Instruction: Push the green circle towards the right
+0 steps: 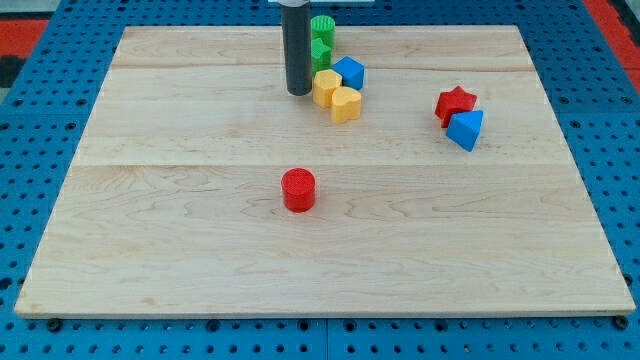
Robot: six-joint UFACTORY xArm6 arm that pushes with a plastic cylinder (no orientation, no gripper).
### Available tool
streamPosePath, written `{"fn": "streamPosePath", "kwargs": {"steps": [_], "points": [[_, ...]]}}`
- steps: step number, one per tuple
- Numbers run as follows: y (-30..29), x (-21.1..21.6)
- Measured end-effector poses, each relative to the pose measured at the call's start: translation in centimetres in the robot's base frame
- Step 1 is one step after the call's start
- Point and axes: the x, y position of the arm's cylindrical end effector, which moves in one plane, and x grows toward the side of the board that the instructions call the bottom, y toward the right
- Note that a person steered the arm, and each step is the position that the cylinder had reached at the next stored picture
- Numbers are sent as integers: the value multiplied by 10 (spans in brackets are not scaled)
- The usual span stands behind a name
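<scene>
The green circle [323,27] sits near the view's top centre of the wooden board [180,250], with a second green block [320,52] just below it, partly hidden by the rod. My tip [299,93] rests on the board just left of the block cluster, below and left of the green circle. A yellow hexagon-like block [326,87], a yellow heart-like block [345,104] and a blue cube [349,72] sit right of the tip.
A red star [455,103] and a blue triangular block [466,129] lie at the view's right. A red cylinder [298,189] stands near the board's centre. A blue pegboard [40,200] surrounds the board.
</scene>
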Motion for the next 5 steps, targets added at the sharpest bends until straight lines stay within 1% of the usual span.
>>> {"fn": "streamPosePath", "kwargs": {"steps": [1,2,3,4,5], "points": [[-21,-27],[-30,-77],[9,-112],[29,-122],[32,-121]]}}
